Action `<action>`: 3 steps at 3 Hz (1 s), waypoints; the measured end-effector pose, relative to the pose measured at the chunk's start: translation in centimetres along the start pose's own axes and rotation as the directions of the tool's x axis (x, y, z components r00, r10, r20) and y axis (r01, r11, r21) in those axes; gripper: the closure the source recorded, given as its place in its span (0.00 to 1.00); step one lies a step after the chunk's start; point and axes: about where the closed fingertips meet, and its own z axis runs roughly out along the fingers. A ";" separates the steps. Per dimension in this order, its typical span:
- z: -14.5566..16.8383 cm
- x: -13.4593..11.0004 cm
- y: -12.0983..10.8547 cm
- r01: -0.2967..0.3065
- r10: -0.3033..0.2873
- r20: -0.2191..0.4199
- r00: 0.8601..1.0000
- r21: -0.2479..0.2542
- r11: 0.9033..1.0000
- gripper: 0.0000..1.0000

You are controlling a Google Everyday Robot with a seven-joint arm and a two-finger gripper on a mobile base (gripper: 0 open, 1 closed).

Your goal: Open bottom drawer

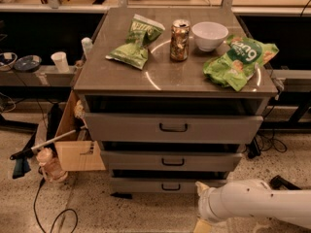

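The bottom drawer [146,185] is the lowest and narrowest grey front of the three-drawer cabinet, with a small black loop handle [171,187]. Its front stands a little behind the middle drawer's front, with a dark gap above it. My gripper [200,225] is at the bottom edge of the camera view, below and to the right of that handle and apart from it. It is partly cut off by the frame. The white arm [252,205] reaches in from the lower right.
The middle drawer [171,160] and top drawer [173,127] stick out further. The cabinet top holds two green chip bags [138,40], a can [180,39] and a white bowl [210,34]. A cardboard box [77,152], a bottle [48,164] and cables lie on the floor at left.
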 end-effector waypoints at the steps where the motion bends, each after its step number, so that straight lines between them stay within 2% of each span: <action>1: 2.0 1.2 0.1 -0.025 0.025 0.009 1.000 0.032 0.999 0.00; 2: 4.4 1.7 0.6 -0.060 0.059 0.044 0.997 0.017 0.998 0.00; 3: 4.5 1.7 0.6 -0.060 0.059 0.044 0.997 0.017 0.998 0.00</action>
